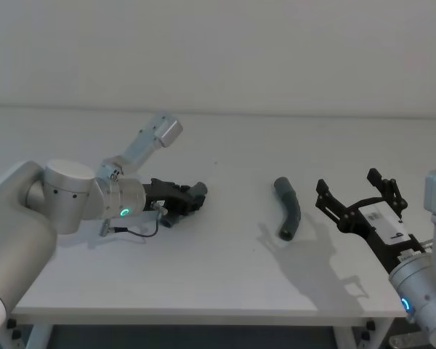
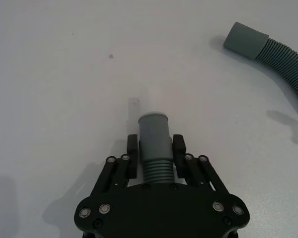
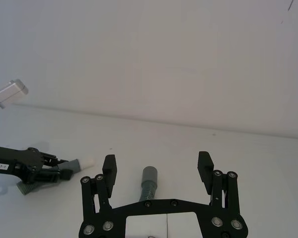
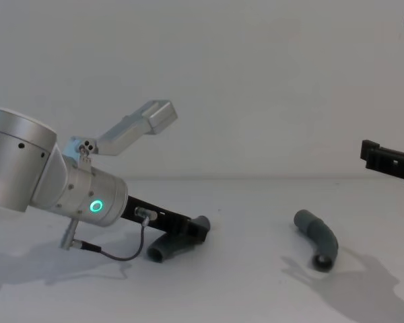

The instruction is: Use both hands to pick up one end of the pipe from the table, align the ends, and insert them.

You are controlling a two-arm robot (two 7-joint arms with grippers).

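Observation:
My left gripper (image 1: 183,196) reaches low across the white table (image 1: 225,269) and is shut on one dark-grey ribbed pipe piece (image 1: 198,192). In the left wrist view its fingers (image 2: 132,148) clamp the smooth cuff (image 2: 154,130) just where the ribs begin. The right wrist view shows a white tip (image 3: 88,162) on that piece. The other bent pipe piece (image 1: 288,209) lies free on the table, also seen in the chest view (image 4: 318,237). My right gripper (image 1: 347,183) hovers open just to its right, with that piece (image 3: 150,179) lying ahead between its spread fingers.
A silver link of the left arm (image 1: 160,134) sticks up behind the left gripper. A thin cable (image 1: 142,233) loops under the left wrist. The table's front edge (image 1: 203,314) runs close below both arms. A white wall stands behind.

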